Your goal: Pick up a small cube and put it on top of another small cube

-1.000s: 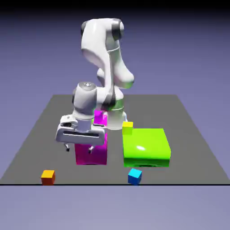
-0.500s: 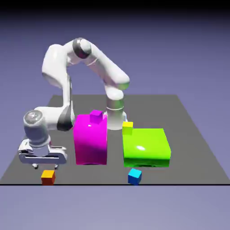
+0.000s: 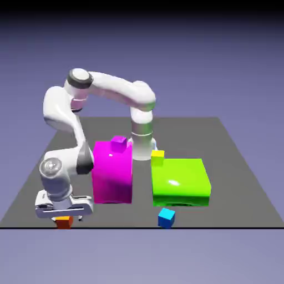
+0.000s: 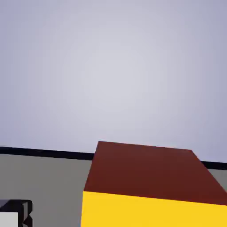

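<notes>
The small orange cube (image 3: 64, 223) sits near the table's front edge at the exterior view's left, partly covered by the hand. My gripper (image 3: 64, 218) is lowered straight over it, jaws either side. In the hand view the orange cube (image 4: 146, 177) fills the lower right, and one grey fingertip (image 4: 15, 215) shows at the lower left with a gap to the cube; the other fingertip is hidden. The gripper looks open. The small yellow cube (image 3: 158, 157) stands by the far left corner of the green block.
A tall magenta block (image 3: 113, 172) with a small magenta cube (image 3: 118, 143) on top stands just right of the hand. A large lime-green block (image 3: 181, 181) lies to its right. A small blue cube (image 3: 166, 217) sits near the front edge.
The hand swung from in front of the magenta block toward the exterior view's left, then came down and slightly right onto the orange cube, which it now partly hides.
</notes>
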### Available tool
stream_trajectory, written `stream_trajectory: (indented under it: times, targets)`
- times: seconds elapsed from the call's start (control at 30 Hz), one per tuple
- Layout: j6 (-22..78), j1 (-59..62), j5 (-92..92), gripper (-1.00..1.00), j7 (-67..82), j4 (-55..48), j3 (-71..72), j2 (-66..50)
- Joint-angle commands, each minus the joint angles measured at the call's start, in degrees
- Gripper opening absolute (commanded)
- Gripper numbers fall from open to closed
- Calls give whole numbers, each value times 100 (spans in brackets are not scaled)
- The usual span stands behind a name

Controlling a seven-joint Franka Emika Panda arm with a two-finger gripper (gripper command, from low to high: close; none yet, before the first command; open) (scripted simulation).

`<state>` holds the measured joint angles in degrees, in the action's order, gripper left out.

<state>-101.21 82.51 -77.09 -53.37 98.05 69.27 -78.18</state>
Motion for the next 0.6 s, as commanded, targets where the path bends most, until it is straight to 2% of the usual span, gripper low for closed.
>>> stream_trajectory:
  times: [0.0,0.1,0.13,0.57]
  targets:
    - [132,107,-237,0,-76,-19,173,-208]
    - [494,400,-888,0,-285,-71,646,-778]
    - [495,400,-888,-100,-286,-71,646,-779]
    - [-1087,-879,1952,-100,628,157,-1421,1711]
